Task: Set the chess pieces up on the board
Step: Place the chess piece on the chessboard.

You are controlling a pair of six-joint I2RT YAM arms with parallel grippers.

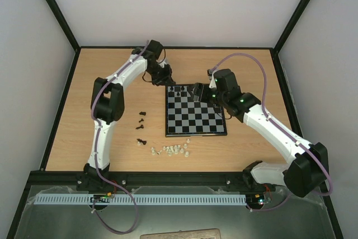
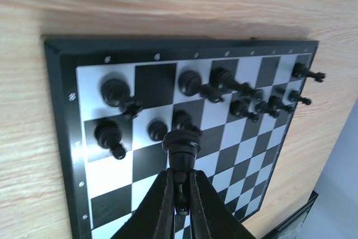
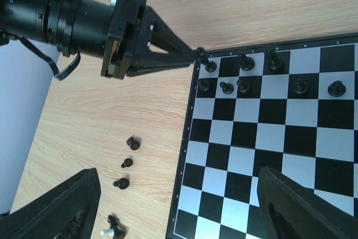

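A black chessman (image 2: 181,144), judged light and slippery, is clamped at its stem by the left gripper (image 2: 180,182); the right gripper (image 3: 180,202) is seen open and empty.

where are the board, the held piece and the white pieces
board (image 1: 193,117): top view, a bare middle square
held piece (image 2: 181,141): left wrist view, its wide end
white pieces (image 1: 173,149): top view, middle of the row

left gripper (image 2: 179,186): closed tight, arm extended far forward | right gripper (image 3: 179,205): jaws spread wide, elbow bent
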